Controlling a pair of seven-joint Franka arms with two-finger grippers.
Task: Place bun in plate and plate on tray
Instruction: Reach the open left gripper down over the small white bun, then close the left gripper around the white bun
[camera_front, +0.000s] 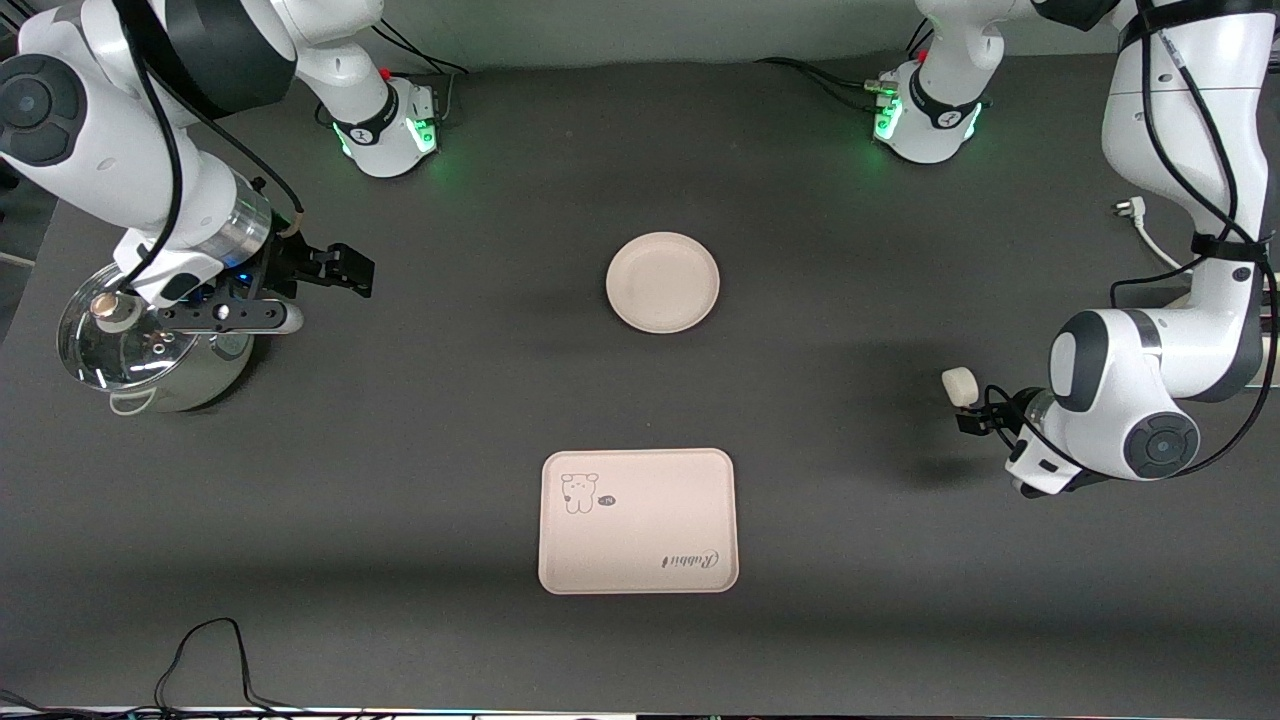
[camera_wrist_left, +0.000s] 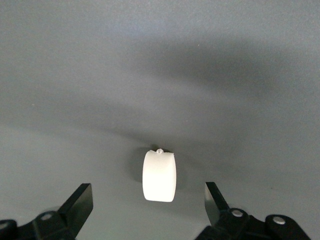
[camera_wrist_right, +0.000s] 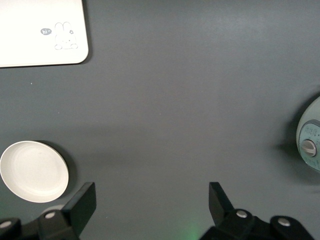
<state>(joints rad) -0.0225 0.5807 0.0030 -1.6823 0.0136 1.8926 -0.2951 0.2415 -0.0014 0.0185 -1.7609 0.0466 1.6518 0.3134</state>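
Left gripper is low over the table at the left arm's end, fingers spread wide, still short of the bun, not touching it. The bun lies on the bare table, well apart from the plate, toward the left arm's end. The plate sits mid-table, nothing on it. The tray lies nearer the front camera than the plate, apart from it, bear drawing showing. Right gripper waits well apart from the plate at the right arm's end, fingers released and holding nothing, above a cream-white pot with a glass lid.
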